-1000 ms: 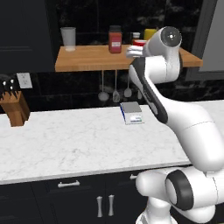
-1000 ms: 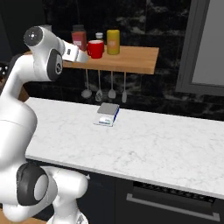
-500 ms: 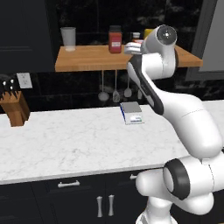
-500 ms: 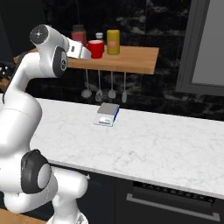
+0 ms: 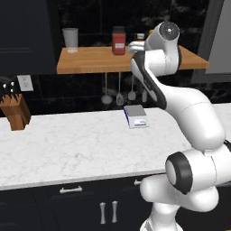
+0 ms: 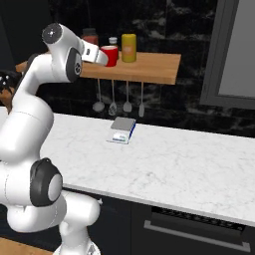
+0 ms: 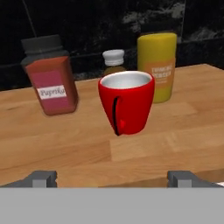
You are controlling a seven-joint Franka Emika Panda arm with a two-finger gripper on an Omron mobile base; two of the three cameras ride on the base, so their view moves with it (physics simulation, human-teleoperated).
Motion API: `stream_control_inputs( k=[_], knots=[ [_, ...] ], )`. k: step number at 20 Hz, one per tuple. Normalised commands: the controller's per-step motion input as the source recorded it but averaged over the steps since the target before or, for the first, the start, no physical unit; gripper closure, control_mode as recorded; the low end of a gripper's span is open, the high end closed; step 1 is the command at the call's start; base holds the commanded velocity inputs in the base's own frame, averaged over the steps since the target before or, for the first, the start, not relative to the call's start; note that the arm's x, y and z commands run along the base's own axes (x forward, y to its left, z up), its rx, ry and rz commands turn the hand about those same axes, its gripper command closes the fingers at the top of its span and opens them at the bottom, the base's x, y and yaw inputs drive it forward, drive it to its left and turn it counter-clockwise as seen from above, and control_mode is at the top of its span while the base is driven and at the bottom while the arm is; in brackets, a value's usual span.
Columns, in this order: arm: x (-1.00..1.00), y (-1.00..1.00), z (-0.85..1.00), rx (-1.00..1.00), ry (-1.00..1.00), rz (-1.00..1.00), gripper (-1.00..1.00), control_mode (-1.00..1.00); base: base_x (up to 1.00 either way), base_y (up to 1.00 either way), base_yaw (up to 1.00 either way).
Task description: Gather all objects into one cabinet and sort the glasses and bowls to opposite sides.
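A red cup [image 7: 127,107] with a white inside stands upright on the light wooden shelf [image 7: 175,135], its handle turned toward the hand camera. My gripper [image 7: 112,179] is open just short of it at the shelf's front edge, and nothing is between its fingertips [image 7: 43,178]. The right base view shows the gripper [image 6: 103,56] level with the red cup [image 6: 110,55] and just to its left. The bowls are out of view.
Behind the cup stand a paprika jar [image 7: 50,76], a small white-capped bottle [image 7: 114,60] and a yellow canister [image 7: 157,65]. A clear tumbler [image 5: 70,39] is at the shelf's left end. Utensils [image 5: 119,92] hang below; a small scale [image 5: 136,116] and a knife block [image 5: 16,113] sit on the marble counter [image 5: 67,144].
The arm has swung the hand closer to the red cup along the shelf front. The jaws stayed open and the cup has not moved.
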Motion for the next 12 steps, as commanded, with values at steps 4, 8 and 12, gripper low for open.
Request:
stream_control_inputs(
  k=[4,8,12],
  knots=[
    [0.26,0.0,0.0,-0.05,0.0,-0.11,-1.0,-1.0,0.0,0.0,0.0],
    [0.19,0.0,0.0,-0.03,0.0,-0.16,-1.0,-1.0,0.0,0.0,0.0],
    [0.17,0.0,0.0,0.0,0.0,-0.15,-1.0,-1.0,0.0,0.0,0.0]
  ],
)
